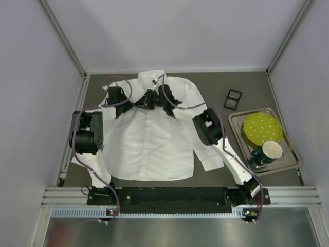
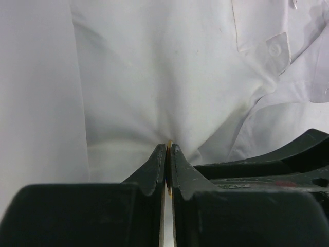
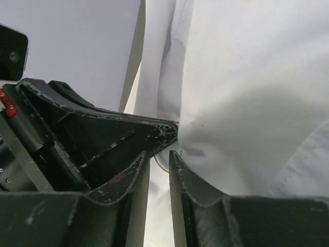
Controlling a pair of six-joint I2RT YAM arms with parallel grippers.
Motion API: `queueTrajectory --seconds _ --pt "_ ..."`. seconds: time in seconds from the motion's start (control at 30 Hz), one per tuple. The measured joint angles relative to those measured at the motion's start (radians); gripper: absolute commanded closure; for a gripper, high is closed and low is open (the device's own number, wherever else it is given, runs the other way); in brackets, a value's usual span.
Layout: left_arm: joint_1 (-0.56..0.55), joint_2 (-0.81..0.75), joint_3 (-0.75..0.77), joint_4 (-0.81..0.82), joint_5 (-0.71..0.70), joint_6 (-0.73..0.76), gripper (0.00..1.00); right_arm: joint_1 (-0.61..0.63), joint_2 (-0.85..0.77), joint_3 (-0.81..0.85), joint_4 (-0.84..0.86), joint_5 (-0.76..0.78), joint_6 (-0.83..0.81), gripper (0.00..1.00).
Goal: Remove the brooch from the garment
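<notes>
The white shirt lies flat on the table, collar at the far side. Both grippers meet on its upper chest. My left gripper is shut on the brooch, which shows only as a thin orange-gold edge between the closed jaws. The cloth puckers toward it. My right gripper sits right beside it, its jaws a narrow gap apart against the cloth. A thin gold curve shows in that gap. The brooch is hidden in the top view.
A small black square box lies right of the shirt. A metal tray at the right holds a green dotted plate and a cup. The left gripper's finger crosses the right wrist view.
</notes>
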Motion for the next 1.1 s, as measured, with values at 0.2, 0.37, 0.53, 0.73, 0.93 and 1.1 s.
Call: queueTrajectory --seconds 0.2,0.37,0.53,0.73,0.93,1.1 --pt "0.0 0.0 -0.018 0.027 -0.005 -0.014 0.81 0.0 0.037 0.0 0.023 -0.003 0.051 0.81" --pt "0.0 0.0 -0.01 -0.005 -0.011 -0.021 0.9 -0.001 0.046 0.0 0.026 -0.002 0.062 0.82" --pt "0.0 0.0 0.005 -0.028 -0.007 -0.021 0.83 -0.001 0.046 0.0 0.024 -0.001 0.058 0.86" --pt "0.0 0.0 0.008 -0.035 -0.006 -0.02 0.72 -0.002 0.046 0.0 0.022 -0.001 0.058 0.92" --pt "0.0 0.0 0.038 -0.082 -0.015 -0.023 0.63 -0.002 0.046 0.0 0.02 -0.001 0.057 0.94" --pt "0.013 0.014 0.144 -0.173 -0.005 -0.028 0.63 -0.002 0.046 0.0 0.019 -0.001 0.057 0.94"
